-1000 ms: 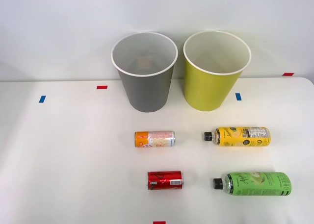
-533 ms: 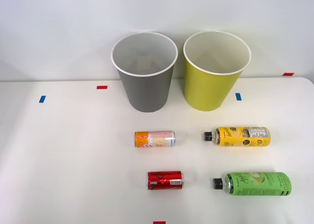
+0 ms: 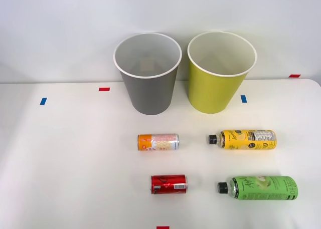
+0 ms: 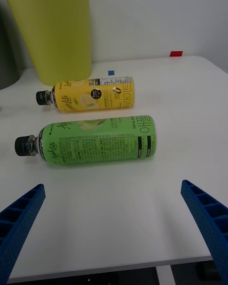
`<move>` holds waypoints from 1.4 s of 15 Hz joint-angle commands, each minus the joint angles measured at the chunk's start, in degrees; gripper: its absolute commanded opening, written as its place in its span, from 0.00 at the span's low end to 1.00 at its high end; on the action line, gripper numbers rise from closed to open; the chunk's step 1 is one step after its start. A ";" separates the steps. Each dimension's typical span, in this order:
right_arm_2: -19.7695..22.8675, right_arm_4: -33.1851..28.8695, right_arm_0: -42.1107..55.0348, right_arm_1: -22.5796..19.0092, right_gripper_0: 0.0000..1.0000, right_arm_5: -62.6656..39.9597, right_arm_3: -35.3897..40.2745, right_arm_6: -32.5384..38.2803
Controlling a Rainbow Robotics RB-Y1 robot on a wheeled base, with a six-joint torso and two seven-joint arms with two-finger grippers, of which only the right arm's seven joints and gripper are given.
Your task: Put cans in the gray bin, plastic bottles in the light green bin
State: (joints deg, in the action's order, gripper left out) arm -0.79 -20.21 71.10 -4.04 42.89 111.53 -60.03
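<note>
Right gripper (image 4: 114, 228): blue ribbed fingers (image 4: 19, 218) spread wide, holding nothing, just short of the bright green black-capped plastic bottle (image 4: 95, 140).

That bottle and the yellow-labelled plastic bottle (image 3: 243, 139) lie on their sides toward the right edge of the white table (image 3: 65, 164). The small red metal can (image 3: 169, 184) and the orange-and-silver metal can (image 3: 158, 142) lie near the table's middle. The tall gray round bin (image 3: 149, 88) and the lime-green round bin (image 3: 216, 91) stand upright at the far edge.

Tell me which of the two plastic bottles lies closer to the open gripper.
The green bottle: it lies just ahead of the right gripper, while the yellow bottle lies behind it, nearer the light green bin.
</note>
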 commanded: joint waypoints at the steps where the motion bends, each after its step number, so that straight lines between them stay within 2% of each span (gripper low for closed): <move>1: 0.00 0.00 0.00 0.00 1.00 0.00 0.00 0.00; 21: 0.00 0.00 0.00 0.00 1.00 0.00 0.00 0.00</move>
State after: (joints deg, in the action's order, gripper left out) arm -0.79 -20.21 71.10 -4.04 42.89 111.53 -60.03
